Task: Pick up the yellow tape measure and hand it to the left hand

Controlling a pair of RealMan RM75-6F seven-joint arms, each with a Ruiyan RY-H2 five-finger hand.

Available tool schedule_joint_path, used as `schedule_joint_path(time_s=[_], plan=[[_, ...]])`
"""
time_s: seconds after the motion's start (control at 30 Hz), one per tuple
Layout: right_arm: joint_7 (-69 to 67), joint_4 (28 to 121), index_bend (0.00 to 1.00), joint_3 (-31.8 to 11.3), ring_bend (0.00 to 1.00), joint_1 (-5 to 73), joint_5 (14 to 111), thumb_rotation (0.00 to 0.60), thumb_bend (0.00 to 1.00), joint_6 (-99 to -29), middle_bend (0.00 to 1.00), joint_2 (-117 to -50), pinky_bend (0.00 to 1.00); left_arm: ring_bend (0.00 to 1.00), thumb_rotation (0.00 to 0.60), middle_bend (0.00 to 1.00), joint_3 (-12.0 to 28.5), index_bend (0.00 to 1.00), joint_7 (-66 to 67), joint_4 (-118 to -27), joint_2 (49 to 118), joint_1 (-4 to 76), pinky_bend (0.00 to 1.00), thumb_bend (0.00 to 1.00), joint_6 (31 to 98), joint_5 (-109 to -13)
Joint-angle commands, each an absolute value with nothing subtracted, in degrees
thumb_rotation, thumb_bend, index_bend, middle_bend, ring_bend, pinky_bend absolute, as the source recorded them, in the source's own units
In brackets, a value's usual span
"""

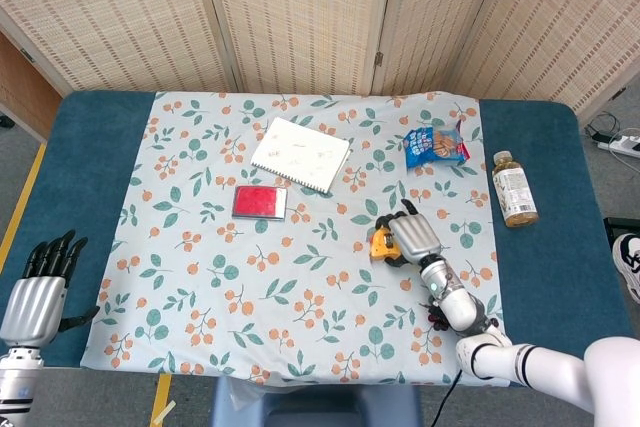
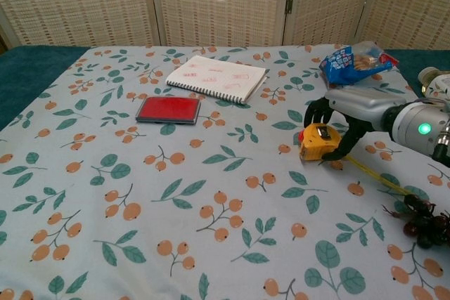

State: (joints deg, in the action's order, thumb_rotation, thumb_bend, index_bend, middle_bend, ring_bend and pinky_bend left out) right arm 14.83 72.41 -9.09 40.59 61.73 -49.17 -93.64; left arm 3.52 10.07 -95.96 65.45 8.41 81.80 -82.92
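The yellow tape measure (image 2: 318, 142) (image 1: 381, 244) lies right of centre on the floral cloth, tipped a little. My right hand (image 2: 349, 113) (image 1: 412, 234) grips it: the fingers curl over its top and far side, and the thumb presses its near right side. A thin yellow strip of tape (image 2: 374, 175) trails from it toward the right. My left hand (image 1: 40, 284) hangs at the table's front left corner with its fingers apart and nothing in it; the chest view does not show it.
A white spiral notebook (image 1: 300, 154) and a red flat case (image 1: 260, 201) lie left of the hand. A blue snack bag (image 1: 436, 145) and a bottle (image 1: 514, 188) lie at the back right. A dark berry bunch (image 2: 419, 219) sits near the right forearm.
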Motion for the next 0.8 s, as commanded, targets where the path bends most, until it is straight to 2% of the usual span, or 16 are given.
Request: schedule_joint_path(time_s=[0.03,0.4,0.57,0.8], plan=[[11.92,73.85,0.56,-9.91,0.36,39.87,62.67,0.600,0.33,-50.09,0.50,-93.20,0.00,0.00,0.600,0.00,4.40,0.00,8.59,-96.11,65.47,9.53,0.00,0.17,81.01,-83.15],[-5.56,80.57,0.58,-15.64,0.37,38.69,65.69,0.600,0.33,-52.57,0.51,-93.87,0.00,0.00,0.600,0.00,10.35,0.00,0.84,-97.73,67.45,18.00,0.00,0.17,75.31,-83.69],[-12.57,80.30,0.58,-18.59,0.37,40.30,67.06,0.600,0.33,-53.06,0.51,-97.83,0.00,0.00,0.600,0.00,12.69,0.00,-2.27,-100.21,68.82,22.67,0.00,0.17,71.12,-83.06],[-18.03,76.95,0.58,-20.36,0.37,42.12,69.00,0.600,0.33,-54.87,0.51,-103.59,0.00,0.00,0.600,0.00,14.18,0.00,-0.92,-102.16,71.16,26.91,0.00,0.17,67.83,-82.26]])
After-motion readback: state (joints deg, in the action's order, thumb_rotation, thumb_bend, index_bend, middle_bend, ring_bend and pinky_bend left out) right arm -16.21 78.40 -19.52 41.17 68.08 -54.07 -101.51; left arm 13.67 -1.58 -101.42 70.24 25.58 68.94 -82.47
